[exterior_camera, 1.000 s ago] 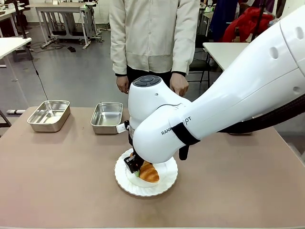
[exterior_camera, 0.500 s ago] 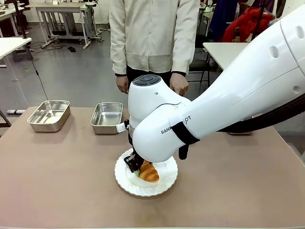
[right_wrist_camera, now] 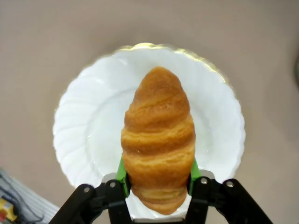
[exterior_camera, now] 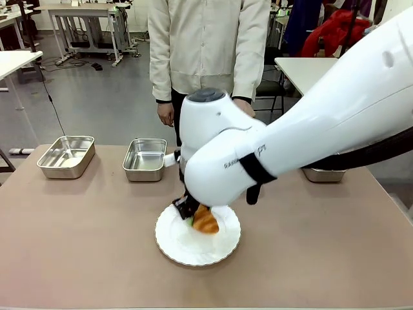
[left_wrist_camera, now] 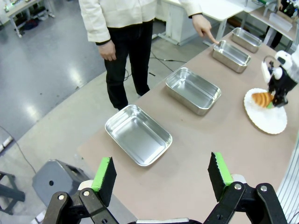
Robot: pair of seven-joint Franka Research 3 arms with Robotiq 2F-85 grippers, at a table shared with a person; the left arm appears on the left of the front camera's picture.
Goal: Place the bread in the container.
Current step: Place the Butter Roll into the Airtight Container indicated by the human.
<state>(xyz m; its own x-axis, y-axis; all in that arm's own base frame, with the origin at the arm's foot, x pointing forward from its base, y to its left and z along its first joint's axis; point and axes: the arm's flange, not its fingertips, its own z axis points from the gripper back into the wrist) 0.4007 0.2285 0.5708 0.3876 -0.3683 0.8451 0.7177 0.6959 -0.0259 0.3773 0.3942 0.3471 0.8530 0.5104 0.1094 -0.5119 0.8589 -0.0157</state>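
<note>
Your right gripper point(right_wrist_camera: 158, 184) clamps the bread point(right_wrist_camera: 158, 140), held just above the plate point(right_wrist_camera: 84, 135) on the worktop point(exterior_camera: 77, 245). Your left gripper point(left_wrist_camera: 162, 175) hangs wide open, holding nothing, facing the trays point(left_wrist_camera: 138, 134). Partial lettering on the arm point(exterior_camera: 310, 142) is unreadable.

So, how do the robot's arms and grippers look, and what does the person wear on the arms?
The right arm is glossy white with rounded joints, a grey cap on top, a black band and grey lettering. Both the left gripper and the right gripper are black, with jointed links, silver pivot pins and bright green pads. The person wears a cream jacket; its long sleeves have dark cuffs underneath.
</note>
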